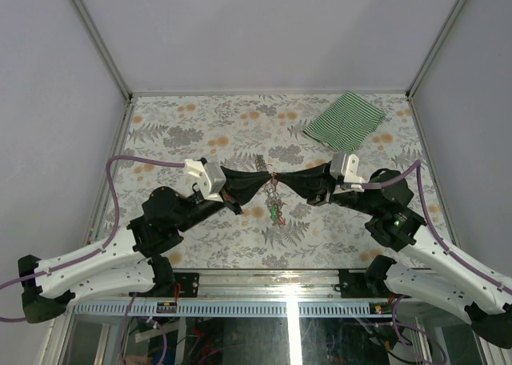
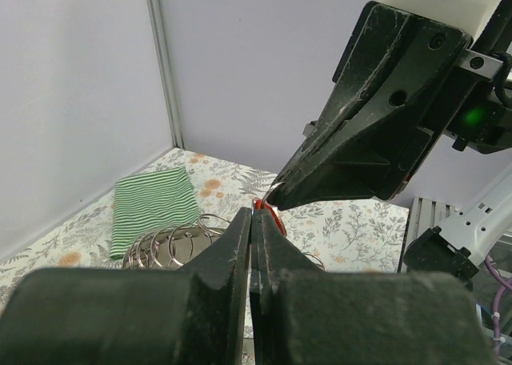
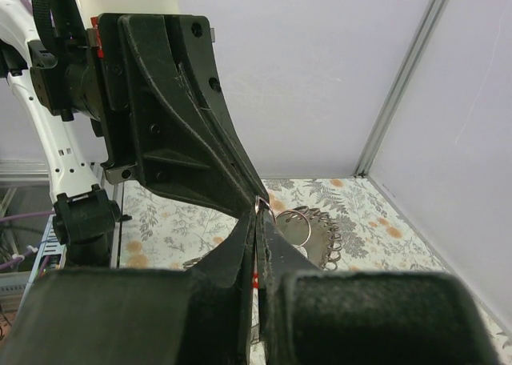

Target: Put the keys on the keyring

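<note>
My two grippers meet tip to tip above the middle of the table. My left gripper [image 1: 260, 177] [image 2: 256, 214] is shut, with a red-tagged key [image 2: 277, 218] pinched at its tip. My right gripper [image 1: 281, 178] [image 3: 258, 214] is shut on a thin wire loop of the keyring [image 3: 320, 225]. The keyring's grey coiled loops also show in the left wrist view [image 2: 172, 241]. More keys [image 1: 276, 209], one with a green tag, hang in a bunch below the two tips. How the red-tagged key sits on the loop is hidden by the fingers.
A green-striped cloth [image 1: 344, 118] [image 2: 152, 205] lies at the back right of the floral table [image 1: 200, 133]. Grey walls with metal posts enclose the back and sides.
</note>
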